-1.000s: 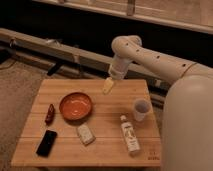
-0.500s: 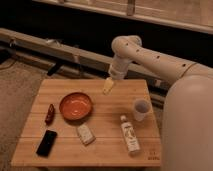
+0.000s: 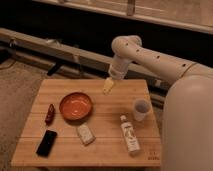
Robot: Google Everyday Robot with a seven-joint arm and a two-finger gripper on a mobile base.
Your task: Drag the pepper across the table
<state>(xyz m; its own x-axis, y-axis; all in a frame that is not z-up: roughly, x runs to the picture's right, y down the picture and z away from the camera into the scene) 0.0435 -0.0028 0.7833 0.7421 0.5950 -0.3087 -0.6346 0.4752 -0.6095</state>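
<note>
The robot's body is cut off by the frame edge. The gripper (image 3: 108,86), fingers spread and empty, hovers behind the orange bowl (image 3: 76,106). The pepper (image 3: 49,114) lies left of the bowl on the wooden table (image 3: 107,150).

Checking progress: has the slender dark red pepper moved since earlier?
No. The pepper stays beside the round orange bowl; the open gripper hovers above the wooden table's far side.

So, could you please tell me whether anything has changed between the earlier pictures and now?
Nothing has visibly changed. The gripper still hangs open and empty above the far edge of the table, just beyond the orange bowl. The pepper lies untouched beside the bowl, and the phone, cup and bottle are where they were.
</note>
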